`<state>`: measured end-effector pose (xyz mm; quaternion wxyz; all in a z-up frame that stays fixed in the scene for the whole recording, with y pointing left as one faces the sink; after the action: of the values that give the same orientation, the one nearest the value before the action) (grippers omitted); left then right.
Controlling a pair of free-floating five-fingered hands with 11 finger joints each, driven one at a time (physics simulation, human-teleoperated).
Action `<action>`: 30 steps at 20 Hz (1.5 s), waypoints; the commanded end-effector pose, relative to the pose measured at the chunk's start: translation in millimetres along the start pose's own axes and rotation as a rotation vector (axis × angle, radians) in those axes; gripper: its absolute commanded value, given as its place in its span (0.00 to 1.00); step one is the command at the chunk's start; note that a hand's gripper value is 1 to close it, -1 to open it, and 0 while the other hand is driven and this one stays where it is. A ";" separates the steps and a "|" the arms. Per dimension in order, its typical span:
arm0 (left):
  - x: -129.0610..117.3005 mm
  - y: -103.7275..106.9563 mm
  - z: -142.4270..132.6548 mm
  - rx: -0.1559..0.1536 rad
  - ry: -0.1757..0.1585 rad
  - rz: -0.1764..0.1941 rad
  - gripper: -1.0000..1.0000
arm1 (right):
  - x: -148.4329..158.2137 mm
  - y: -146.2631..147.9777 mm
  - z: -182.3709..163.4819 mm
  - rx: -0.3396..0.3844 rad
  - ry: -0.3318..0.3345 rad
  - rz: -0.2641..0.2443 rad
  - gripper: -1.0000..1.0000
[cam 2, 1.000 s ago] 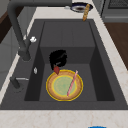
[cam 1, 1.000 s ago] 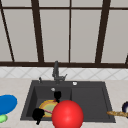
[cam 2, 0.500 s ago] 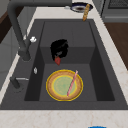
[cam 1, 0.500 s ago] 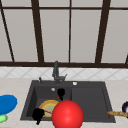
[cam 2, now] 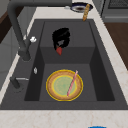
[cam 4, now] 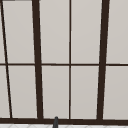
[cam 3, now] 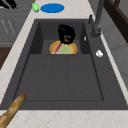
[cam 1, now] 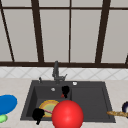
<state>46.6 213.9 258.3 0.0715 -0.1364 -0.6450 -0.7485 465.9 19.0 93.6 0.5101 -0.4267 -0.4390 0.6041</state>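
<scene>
My right hand [cam 1: 65,90] hangs in the dark sink [cam 1: 100,117], over the step between its two basins. Its fingers are curled round a small red thing [cam 2: 59,50], which pokes out below the hand [cam 2: 61,37] in the left side view. The same hand [cam 3: 66,33] shows in the right side view, above the plate's far edge. A yellow plate with a green centre [cam 2: 60,86] lies in the left basin with a pink stick [cam 2: 72,83] across it. My left hand [cam 1: 37,115] floats at the sink's front left corner, fingers relaxed, holding nothing.
A big red ball [cam 1: 67,115] sits in the front view's foreground. The faucet [cam 1: 56,72] stands behind the sink. A blue plate [cam 1: 6,103] and a green thing [cam 1: 2,118] lie on the left counter. A baguette [cam 1: 117,113] and a dark bowl [cam 1: 125,107] are at the right.
My right hand has risen from the plate and moved right toward the basin step, keeping the small red thing. The left hand has stayed put.
</scene>
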 end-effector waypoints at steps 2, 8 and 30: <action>0.0 0.0 0.0 0.000 0.000 0.000 0.50 | -24.6 -17.6 15.4 -0.003 0.013 -0.032 1.00; 0.0 0.0 0.0 0.000 0.000 0.000 0.50 | -54.6 -40.2 33.7 -0.005 0.019 -0.035 1.00; 0.0 0.0 0.0 0.000 0.000 0.000 0.50 | -181.6 -97.4 96.6 -0.039 0.009 -0.050 1.00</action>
<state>46.6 213.9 258.3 0.0715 -0.1364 -0.6450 -0.7485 420.6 -142.4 216.3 0.5139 -0.4226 -0.4489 0.5964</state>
